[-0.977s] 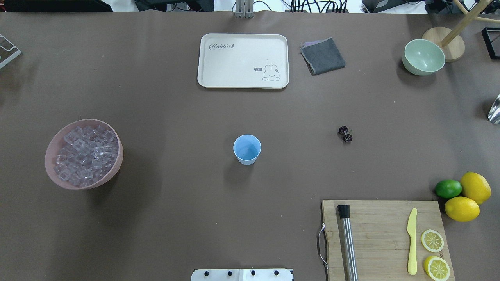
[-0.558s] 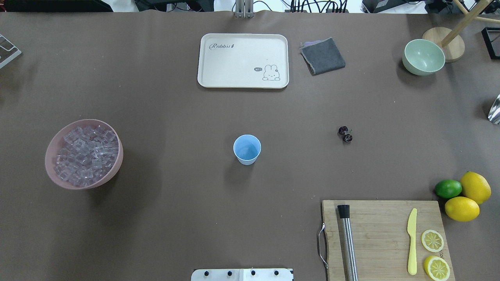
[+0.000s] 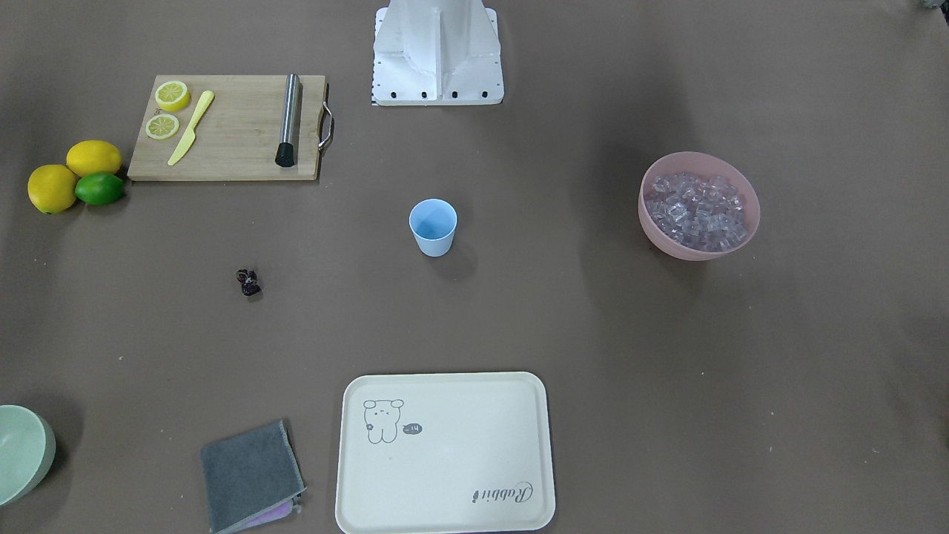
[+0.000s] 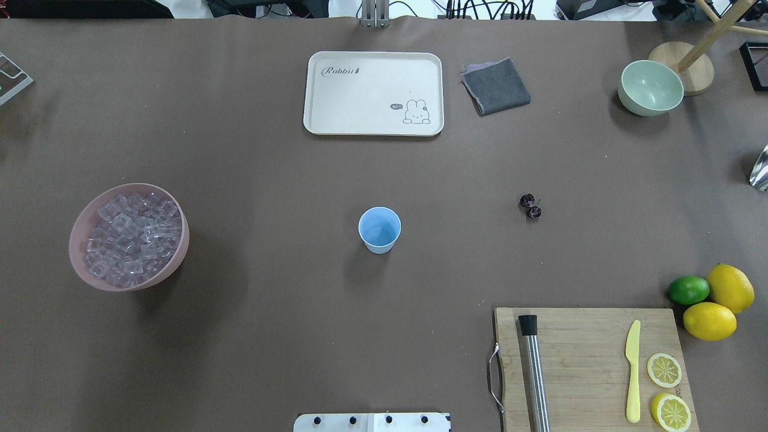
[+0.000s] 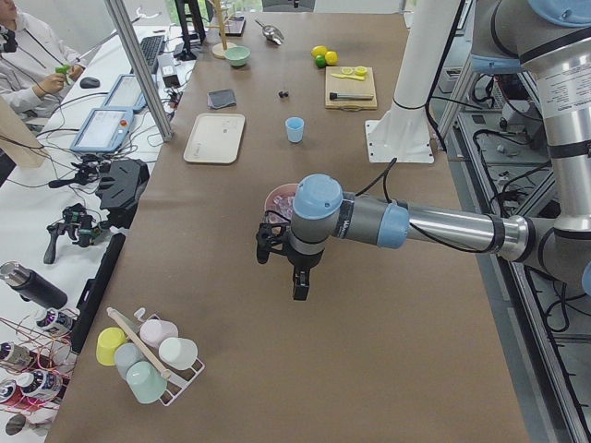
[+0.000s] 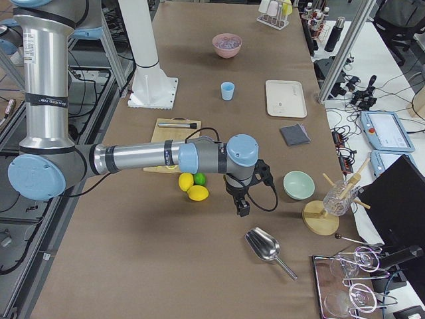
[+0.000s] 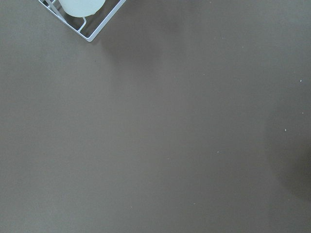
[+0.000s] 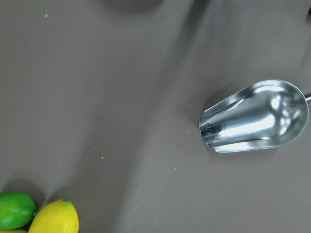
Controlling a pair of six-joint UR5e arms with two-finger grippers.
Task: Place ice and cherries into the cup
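Nothing is shifting since before; left arm [image 5: 443,226] and right arm [image 6: 133,157] are stretching level, left gripper [image 5: 300,282] and right gripper [image 6: 242,208] hanging down, touching nothing; can't tell how open.

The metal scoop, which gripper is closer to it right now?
Right. The right gripper hovers just short of the scoop, above and beside it. The left gripper is far away on the other side, beyond the pink bowl.

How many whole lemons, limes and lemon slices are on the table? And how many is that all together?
Whole lemons: 2
Lime: 1
Lemon slices: 2
Total: 5
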